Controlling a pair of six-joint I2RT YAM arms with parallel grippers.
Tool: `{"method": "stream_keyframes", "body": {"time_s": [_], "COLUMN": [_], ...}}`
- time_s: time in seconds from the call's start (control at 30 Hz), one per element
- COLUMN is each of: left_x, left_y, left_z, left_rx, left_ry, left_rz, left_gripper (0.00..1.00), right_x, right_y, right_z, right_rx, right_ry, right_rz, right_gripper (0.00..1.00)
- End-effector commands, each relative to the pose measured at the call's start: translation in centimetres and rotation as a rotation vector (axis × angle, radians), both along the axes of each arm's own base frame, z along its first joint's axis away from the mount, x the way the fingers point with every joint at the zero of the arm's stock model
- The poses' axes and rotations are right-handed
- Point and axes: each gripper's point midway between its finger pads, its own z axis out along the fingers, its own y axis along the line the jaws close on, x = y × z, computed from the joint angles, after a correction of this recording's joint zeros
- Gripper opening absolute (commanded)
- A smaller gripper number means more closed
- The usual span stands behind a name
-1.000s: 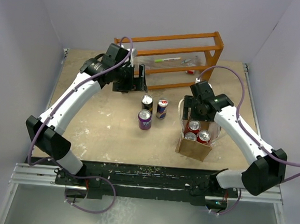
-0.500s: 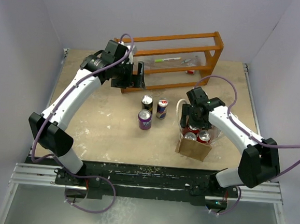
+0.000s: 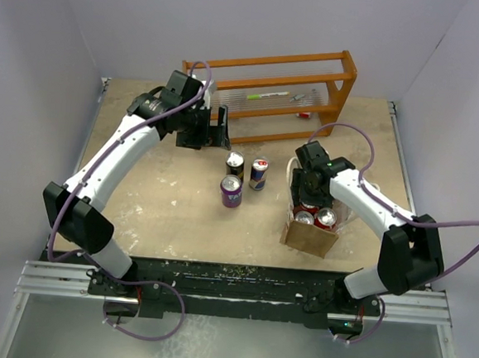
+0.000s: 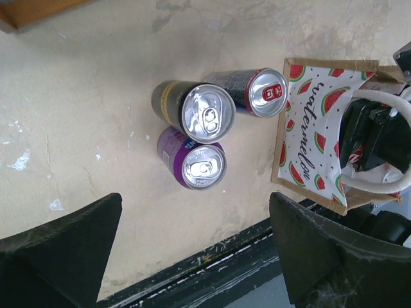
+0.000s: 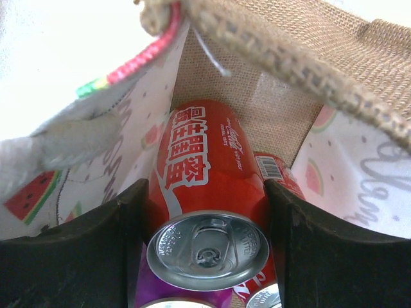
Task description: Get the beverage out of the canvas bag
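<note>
Already, three cans (image 3: 231, 191) stand outside. The right pincer (image 5: 205, 192) straddles a red can (image 5: 205, 160) inside the canvas bag (image 3: 310, 237), grip unclear. The left pincer (image 4: 196, 199) hangs spread.

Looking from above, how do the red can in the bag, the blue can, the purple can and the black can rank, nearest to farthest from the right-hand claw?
1. The red can, between the right gripper fingers, inside the bag.
2. The blue can, on the table just left of the bag.
3. The purple can and the black can, farther left; too close to call.
</note>
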Motion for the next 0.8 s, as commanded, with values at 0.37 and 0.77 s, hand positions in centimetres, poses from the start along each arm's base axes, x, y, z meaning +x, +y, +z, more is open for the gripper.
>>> {"method": "stream_keyframes", "body": {"time_s": [0.37,0.77], "left_x": [-0.7,-0.1], "left_y": [-0.9,-1.4], "left_z": [1.2,1.1], "left_rx": [-0.148,-0.155], "left_ry": [-0.012,-0.001], "left_rz": [0.063,0.059], "left_gripper": [0.99,0.99], "right_x": [1.2,1.9], "right_y": [-0.6,-1.9], "right_z": [9.0,18.3], "right_rx": [0.094,0.233], "right_ry": [-0.312,-0.685], "right_rz": [-0.047,-0.147], "right_gripper": [0.1,0.0]}}
